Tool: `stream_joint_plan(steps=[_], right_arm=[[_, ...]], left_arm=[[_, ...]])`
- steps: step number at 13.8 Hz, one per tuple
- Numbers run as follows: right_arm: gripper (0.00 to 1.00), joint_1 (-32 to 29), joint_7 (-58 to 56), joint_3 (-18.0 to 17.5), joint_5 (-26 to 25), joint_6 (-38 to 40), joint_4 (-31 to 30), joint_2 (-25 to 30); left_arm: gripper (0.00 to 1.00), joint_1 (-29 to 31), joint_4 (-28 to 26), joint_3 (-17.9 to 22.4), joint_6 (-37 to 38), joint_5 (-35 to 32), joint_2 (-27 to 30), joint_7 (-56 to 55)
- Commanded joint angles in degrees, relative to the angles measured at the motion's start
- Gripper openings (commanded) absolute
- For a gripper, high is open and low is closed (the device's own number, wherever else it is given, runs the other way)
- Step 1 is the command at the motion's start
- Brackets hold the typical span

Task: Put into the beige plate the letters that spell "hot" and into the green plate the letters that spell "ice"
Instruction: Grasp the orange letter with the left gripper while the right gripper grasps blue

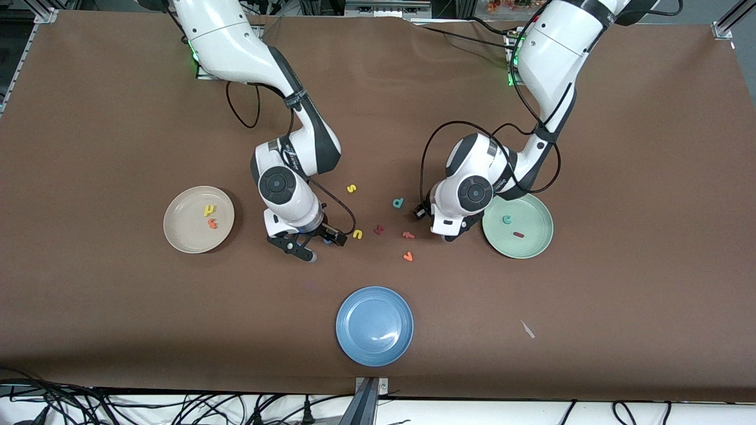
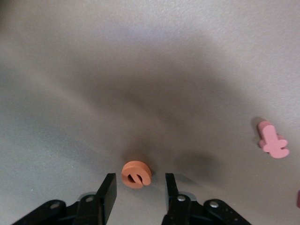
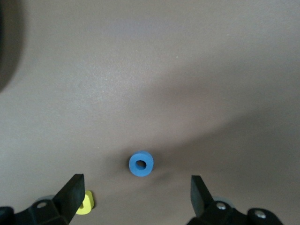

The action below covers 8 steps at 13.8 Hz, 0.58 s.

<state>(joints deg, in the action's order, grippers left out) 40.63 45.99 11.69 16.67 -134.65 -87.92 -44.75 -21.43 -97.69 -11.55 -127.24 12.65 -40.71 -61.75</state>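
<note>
The beige plate (image 1: 177, 236) holds the yellow "h" (image 1: 209, 210) and the orange "t" (image 1: 212, 223). On the green plate (image 1: 534, 248) lie the teal "c" (image 1: 507, 219) and the dark red "i" (image 1: 518, 235). My left gripper (image 1: 452, 234) (image 2: 139, 180) is low over the table beside the green plate, open, its jaws partly drawn in around the orange "e" (image 2: 136, 174) with a gap on each side. My right gripper (image 1: 316, 243) (image 3: 136, 183) stands wide open over the blue "o" (image 3: 141, 164). The "e" is hidden and the "o" partly hidden in the front view.
Between the grippers lie a yellow "u" (image 1: 357, 234) (image 3: 85, 202), a yellow "s" (image 1: 351, 188), a teal "d" (image 1: 398, 203), a dark red chunky letter (image 1: 379, 229), a salmon letter (image 1: 408, 235) (image 2: 273, 139) and an orange letter (image 1: 407, 256). A blue plate (image 1: 374, 326) sits nearer the camera.
</note>
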Motion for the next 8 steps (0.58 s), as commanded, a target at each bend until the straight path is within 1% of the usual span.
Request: stream_joint_plan(steps=[1, 2, 3, 4, 6, 7, 8], right_arm=[[0.99, -0.3, -2.0, -0.4, 0.1, 0.6, 2.5, -2.6], [0.98, -0.4, -2.0, -0.4, 0.3, 0.6, 2.5, -2.8], [0.95, -0.3, -2.0, -0.4, 0.3, 0.6, 2.5, -3.2], [0.91, -0.3, -2.0, -0.4, 0.2, 0.6, 2.5, -3.5], [0.82, -0.4, -2.0, -0.4, 0.3, 0.5, 2.6, -3.9], [0.8, -0.3, -2.0, -0.4, 0.3, 0.5, 2.6, -4.0], [0.75, -0.3, -1.7, -0.4, 0.4, 0.5, 2.7, -4.1]], left_arm=[[0.48, -0.4, -1.6, 0.1, -0.9, 2.1, 0.7, 0.7], [0.48, -0.4, -1.9, 0.1, -0.9, 2.1, 0.7, 0.7], [0.48, -0.5, -2.1, 0.1, -0.9, 2.1, 0.7, 0.7], [0.44, -0.7, -2.3, 0.1, -0.9, 2.1, 0.7, 0.7], [0.18, -0.8, -2.3, 0.1, -1.3, 2.1, 0.7, 0.7], [0.01, -0.7, -2.3, 0.1, -1.2, 2.1, 0.7, 0.7], [0.0, -0.6, -2.2, 0.1, -1.2, 2.1, 0.8, 0.7]])
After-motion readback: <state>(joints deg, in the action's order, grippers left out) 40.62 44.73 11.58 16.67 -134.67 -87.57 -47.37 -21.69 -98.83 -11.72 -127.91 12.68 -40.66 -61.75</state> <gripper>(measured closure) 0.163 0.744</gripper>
